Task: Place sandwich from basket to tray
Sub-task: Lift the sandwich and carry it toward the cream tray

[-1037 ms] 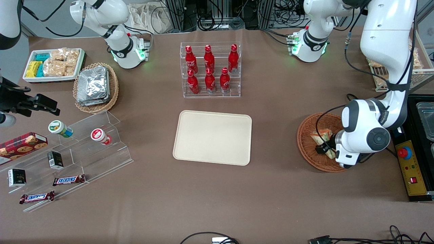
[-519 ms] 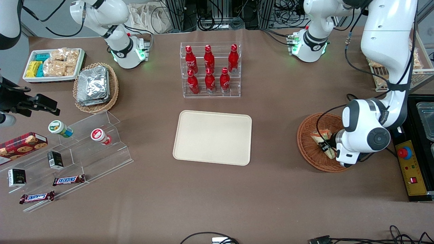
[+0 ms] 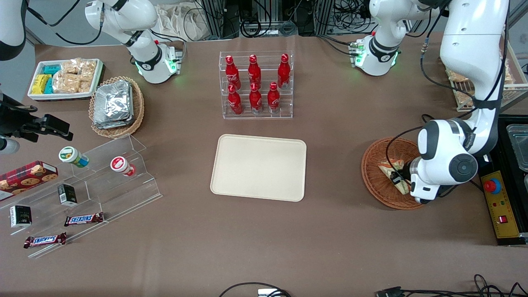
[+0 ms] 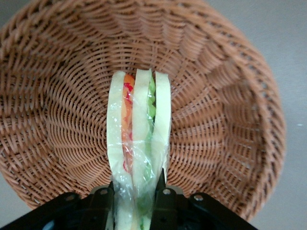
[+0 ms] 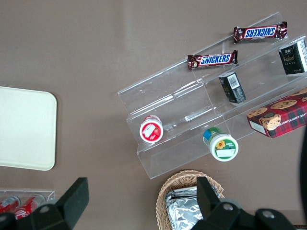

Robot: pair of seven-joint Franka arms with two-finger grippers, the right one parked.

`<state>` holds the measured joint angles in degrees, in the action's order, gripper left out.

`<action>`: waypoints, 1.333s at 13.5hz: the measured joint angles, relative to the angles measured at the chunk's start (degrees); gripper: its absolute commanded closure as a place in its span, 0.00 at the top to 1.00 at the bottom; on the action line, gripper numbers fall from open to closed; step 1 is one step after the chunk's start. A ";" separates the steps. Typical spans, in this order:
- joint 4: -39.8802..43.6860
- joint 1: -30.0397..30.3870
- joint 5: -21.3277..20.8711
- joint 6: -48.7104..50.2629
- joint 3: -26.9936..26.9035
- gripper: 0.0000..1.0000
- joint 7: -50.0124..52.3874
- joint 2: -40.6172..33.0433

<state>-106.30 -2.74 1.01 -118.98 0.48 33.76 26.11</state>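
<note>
The sandwich (image 3: 389,166), a wrapped wedge of pale bread with green and orange-red filling, is in the round reddish-brown basket (image 3: 372,175) toward the working arm's end of the table. My left gripper (image 3: 397,179) is down in the basket, shut on the sandwich. In the left wrist view the sandwich (image 4: 139,124) stands on edge between the two black fingers (image 4: 162,201), which press its wrap on both sides, with the basket (image 4: 57,96) under it. The cream-beige tray (image 3: 259,167) lies flat mid-table with nothing on it and also shows in the right wrist view (image 5: 24,129).
A clear rack of red bottles (image 3: 255,84) stands farther from the camera than the tray. A tan basket of foil packets (image 3: 115,105), a white snack tray (image 3: 64,78) and a clear stepped stand (image 3: 82,189) with snacks lie toward the parked arm's end. A control box (image 3: 501,202) sits beside the basket.
The wrist has shifted slightly over the basket and settled lower around the sandwich, whose wedge has turned a little. The fingers show less than before.
</note>
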 measured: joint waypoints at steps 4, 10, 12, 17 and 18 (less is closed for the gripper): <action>4.27 -0.13 0.00 7.21 0.79 0.00 -7.04 -5.13; 13.63 -0.27 0.30 13.59 5.53 0.00 -16.41 -7.05; 15.29 -0.42 0.48 13.62 9.01 0.00 -16.04 -6.60; 18.41 -1.49 1.00 12.88 17.31 0.00 -10.45 -1.39; 18.85 -2.97 0.96 11.59 17.85 0.00 -8.58 -0.14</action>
<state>-87.46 -5.71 1.97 -107.39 18.33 25.18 25.97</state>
